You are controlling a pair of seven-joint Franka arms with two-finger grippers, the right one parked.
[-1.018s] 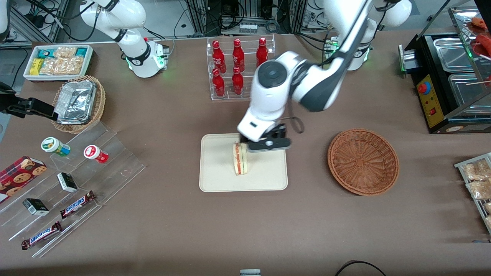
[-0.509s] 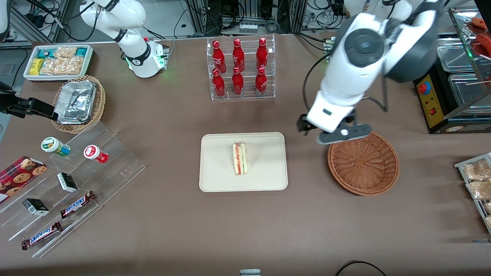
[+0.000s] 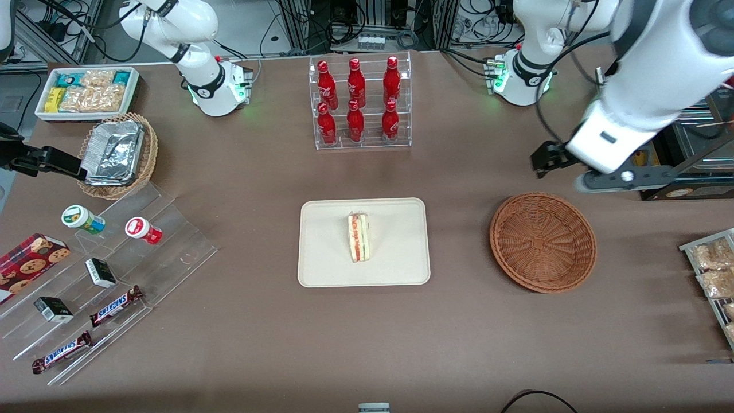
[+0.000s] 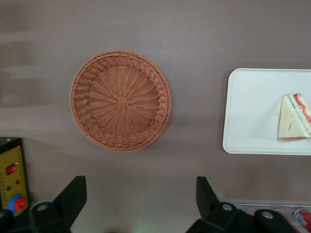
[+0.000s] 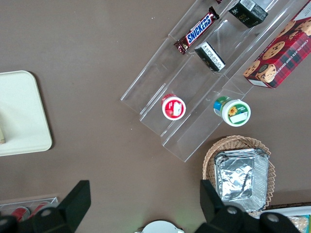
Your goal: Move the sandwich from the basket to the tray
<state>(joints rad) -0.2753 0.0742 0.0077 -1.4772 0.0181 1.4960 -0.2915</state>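
Sandwich (image 3: 359,237) sits on the tray (image 3: 327,264), about mid-tray, standing on edge w/ its striped red-orange/green cut face up. Long axis runs from the bottle-rack side toward the front camera; wedge looks slimmer at the camera-near end. In my wrist cam the sandwich (image 4: 294,118) shows its pale bread face w/ the filling stripes along one slanted edge, and only part of the tray (image 4: 248,121) fits in frame, the rest cut off.

Basket (image 3: 543,242) lies beside the tray to my left, well apart from it, bare weave inside. Wrist cam sees the whole basket (image 4: 121,100) from straight above.

My gripper (image 4: 138,199) is up in the air, jaws spread wide, nothing between them; only the two dark fingertips (image 4: 73,194) show in that view. From the front, my gripper (image 3: 596,172) hangs farther from the camera than the basket, toward my end of the table, close to the black machine w/ the yellow panel (image 3: 642,160). My forearm slants upward out of frame, so its upper part is cut off; fingers are hard to make out under the white wrist housing there.
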